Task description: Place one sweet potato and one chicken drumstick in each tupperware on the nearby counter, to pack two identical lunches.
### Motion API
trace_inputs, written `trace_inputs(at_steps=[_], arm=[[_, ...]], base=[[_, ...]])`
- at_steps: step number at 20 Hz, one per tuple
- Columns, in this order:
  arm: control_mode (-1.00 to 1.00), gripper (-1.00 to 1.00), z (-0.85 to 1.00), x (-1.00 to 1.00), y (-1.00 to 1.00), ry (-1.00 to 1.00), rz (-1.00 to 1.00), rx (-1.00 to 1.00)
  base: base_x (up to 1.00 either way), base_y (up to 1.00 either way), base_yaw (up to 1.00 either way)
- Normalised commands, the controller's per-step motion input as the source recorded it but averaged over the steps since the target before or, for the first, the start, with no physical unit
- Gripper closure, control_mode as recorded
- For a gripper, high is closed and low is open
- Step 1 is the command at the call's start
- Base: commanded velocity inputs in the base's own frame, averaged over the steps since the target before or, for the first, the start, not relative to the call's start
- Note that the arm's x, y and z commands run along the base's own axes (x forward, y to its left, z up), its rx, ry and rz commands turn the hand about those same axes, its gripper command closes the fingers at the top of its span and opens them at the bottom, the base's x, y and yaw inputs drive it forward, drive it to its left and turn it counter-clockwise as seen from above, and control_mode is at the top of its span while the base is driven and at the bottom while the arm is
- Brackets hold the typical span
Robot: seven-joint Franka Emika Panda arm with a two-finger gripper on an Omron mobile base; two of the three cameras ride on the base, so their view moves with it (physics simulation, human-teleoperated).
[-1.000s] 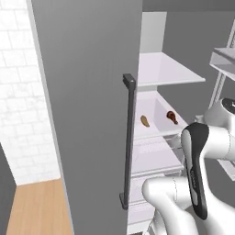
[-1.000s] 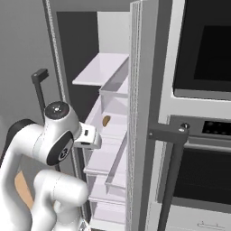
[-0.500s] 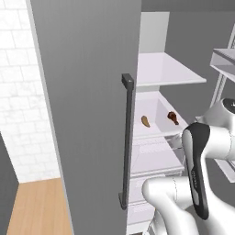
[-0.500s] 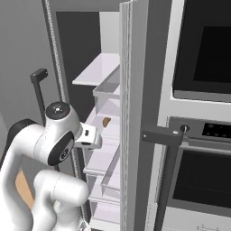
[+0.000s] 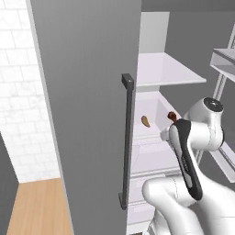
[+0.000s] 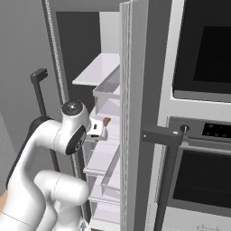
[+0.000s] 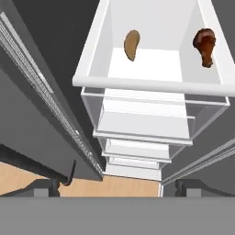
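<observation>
The hand (image 7: pixel 117 183) stands with its jaws spread as wide as they go and nothing between them, poised in front of an open fridge and looking along its stack of white shelves. Ahead of the hand, on the white-walled fridge shelf (image 7: pixel 151 85), lie a sweet potato (image 7: pixel 131 44) and a chicken drumstick (image 7: pixel 204 46), well apart from each other, the tuber toward one side wall and the drumstick close to the other. In the left base view the same sweet potato (image 5: pixel 145 121) rests just beyond the hand, the chicken drumstick (image 5: pixel 172 116) partly behind the arm. The step in hand looks like the first pick: no food is held and neither lunch appears begun. The next move calls for bringing the hand forward over the shelf's front lip and settling on one piece, turning the jaws across its narrow width. Room is tight at the sides: the grey fridge door (image 5: pixel 92 114) with its dark handle (image 5: pixel 126 142) stands close on one flank and a second open door (image 6: pixel 133 113) on the other, so a straight approach seems safest.
</observation>
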Motion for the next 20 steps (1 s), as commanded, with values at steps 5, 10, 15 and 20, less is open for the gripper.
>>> trace_inputs(at_steps=[5,10,15,20], arm=[[-1.0,-1.0,-0.18,0.95,0.0,0.0,0.07,0.09],[-1.0,-1.0,-0.07,0.71,0.0,0.03,0.09,0.0],[-1.0,-1.0,-0.17,0.57,0.01,0.05,0.05,-0.01],[-1.0,-1.0,-0.22,0.44,0.0,0.0,0.04,0.0]], base=[[0.0,0.0,0.0],[0.0,0.0,0.0],[0.0,0.0,0.0],[0.0,0.0,0.0]])
